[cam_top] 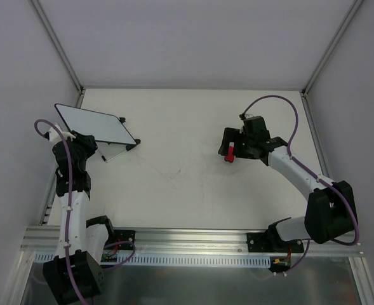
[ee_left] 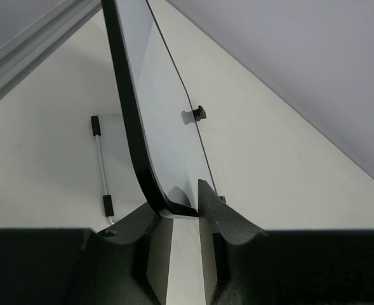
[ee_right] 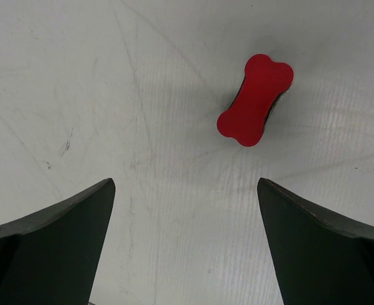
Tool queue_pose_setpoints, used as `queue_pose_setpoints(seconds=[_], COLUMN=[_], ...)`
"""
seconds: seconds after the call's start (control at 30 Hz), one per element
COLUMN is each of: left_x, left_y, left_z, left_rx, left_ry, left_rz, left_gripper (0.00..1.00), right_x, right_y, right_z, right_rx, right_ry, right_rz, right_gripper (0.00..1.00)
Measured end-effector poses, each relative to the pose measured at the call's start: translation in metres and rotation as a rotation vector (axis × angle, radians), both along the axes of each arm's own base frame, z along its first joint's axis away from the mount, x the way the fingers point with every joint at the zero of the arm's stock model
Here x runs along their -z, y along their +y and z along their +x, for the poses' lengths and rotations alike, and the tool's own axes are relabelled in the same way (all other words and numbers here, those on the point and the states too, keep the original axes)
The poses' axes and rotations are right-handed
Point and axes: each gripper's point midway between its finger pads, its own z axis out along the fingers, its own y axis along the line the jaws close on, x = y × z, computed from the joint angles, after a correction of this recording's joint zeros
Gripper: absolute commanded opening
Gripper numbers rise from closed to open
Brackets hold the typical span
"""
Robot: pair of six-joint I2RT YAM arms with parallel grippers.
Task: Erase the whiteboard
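Currently the left end effector (ee_left: 180, 204) is clamped on the whiteboard (cam_top: 94, 124) at a rounded corner, at the far-left side of the counter (cam_top: 187, 184) — the board's wire stand is just beside it. Well apart, the right end effector (ee_right: 185, 187) hangs spread wide over the red bone-shaped eraser (ee_right: 255, 100) — not touching it

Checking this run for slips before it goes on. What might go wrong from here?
The left gripper pinches the whiteboard by one corner only, so rubbing may twist it loose. The eraser lies ahead of the open right gripper and toward one finger, so closing could nudge it away.
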Motion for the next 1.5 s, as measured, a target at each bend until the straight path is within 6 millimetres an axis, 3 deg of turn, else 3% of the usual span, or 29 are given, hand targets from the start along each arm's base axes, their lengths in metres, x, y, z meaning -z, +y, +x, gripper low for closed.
queue_pose_setpoints(seconds=[0.27, 0.6, 1.0, 1.5], left_x=[0.016, 0.034, 0.037, 0.038], left_y=[0.001, -0.001, -0.008, -0.018], left_z=[-0.004, -0.011, -0.012, -0.013], left_rx=[0.013, 0.041, 0.081, 0.125], left_ry=[0.043, 0.087, 0.088, 0.094], left_rz=[0.042, 0.104, 0.116, 0.118], left_gripper=[0.26, 0.39, 0.37, 0.54], right_x=[0.0, 0.002, 0.006, 0.007], right_y=[0.002, 0.002, 0.002, 0.002], right_z=[-0.001, -0.002, -0.003, -0.003], right_rx=[-0.006, -0.004, -0.005, -0.005], right_ry=[0.004, 0.012, 0.026, 0.028], right_rz=[0.008, 0.009, 0.008, 0.008], right_gripper=[0.99, 0.99, 0.99, 0.99])
